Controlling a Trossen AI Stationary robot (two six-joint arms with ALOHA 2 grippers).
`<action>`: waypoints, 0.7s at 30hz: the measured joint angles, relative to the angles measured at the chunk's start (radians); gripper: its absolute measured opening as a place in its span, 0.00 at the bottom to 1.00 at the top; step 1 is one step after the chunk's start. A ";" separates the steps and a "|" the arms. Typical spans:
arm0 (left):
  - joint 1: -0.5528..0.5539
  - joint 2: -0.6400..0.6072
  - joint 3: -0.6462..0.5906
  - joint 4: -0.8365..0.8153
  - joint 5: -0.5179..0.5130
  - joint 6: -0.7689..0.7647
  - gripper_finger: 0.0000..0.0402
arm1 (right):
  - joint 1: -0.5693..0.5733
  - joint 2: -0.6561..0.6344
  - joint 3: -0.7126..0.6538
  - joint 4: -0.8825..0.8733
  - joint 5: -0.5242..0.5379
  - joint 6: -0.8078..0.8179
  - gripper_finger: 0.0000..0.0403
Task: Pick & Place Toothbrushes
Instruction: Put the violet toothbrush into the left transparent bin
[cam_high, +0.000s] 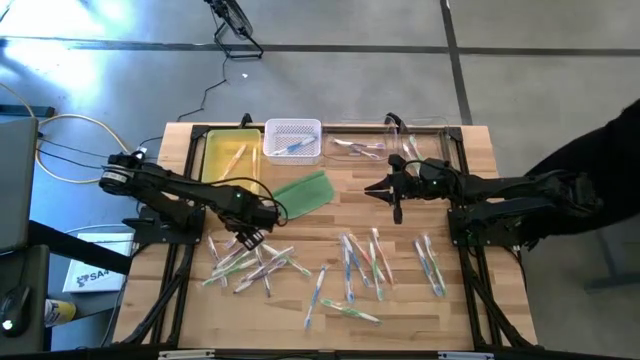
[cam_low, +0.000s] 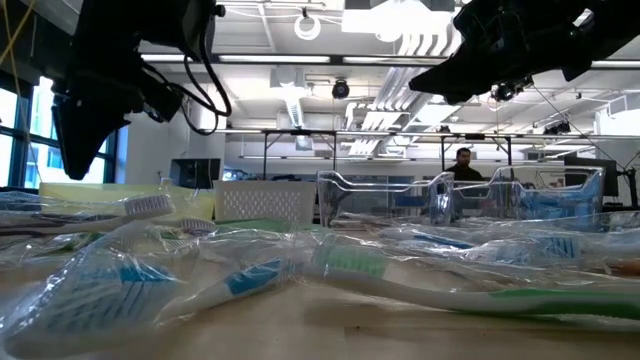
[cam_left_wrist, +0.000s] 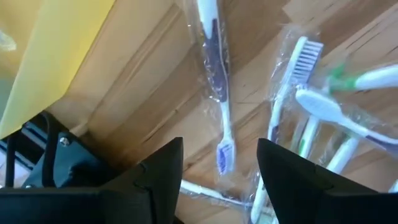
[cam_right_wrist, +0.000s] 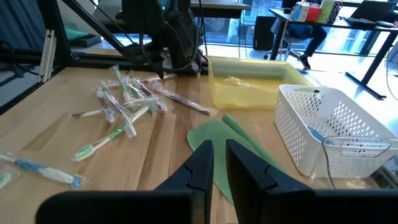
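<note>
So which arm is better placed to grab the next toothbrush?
Probably the left. The left gripper hangs open right over the left pile, a purple wrapped toothbrush between its fingers. The right gripper sits over bare wood, farther from any brush.

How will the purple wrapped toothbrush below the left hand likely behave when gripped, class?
The purple toothbrush looks slim and stiff, so probably light. Its clear shiny wrapper may let the fingers slip. Lying flat on the table, it seems unlikely to roll far.

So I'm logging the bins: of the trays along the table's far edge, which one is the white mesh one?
The white mesh basket, second from the left; the solid yellow tray and clear plastic trays flank it.
</note>
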 joint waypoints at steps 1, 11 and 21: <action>0.000 -0.001 0.000 -0.003 0.000 0.006 0.49 | 0.000 0.000 0.000 0.000 0.000 0.000 0.09; 0.152 -0.009 -0.107 0.149 0.102 0.182 0.49 | 0.000 0.000 0.000 0.000 0.000 0.000 0.09; 0.236 -0.008 -0.220 0.257 0.189 0.251 0.49 | 0.000 0.000 0.000 0.000 0.000 0.000 0.09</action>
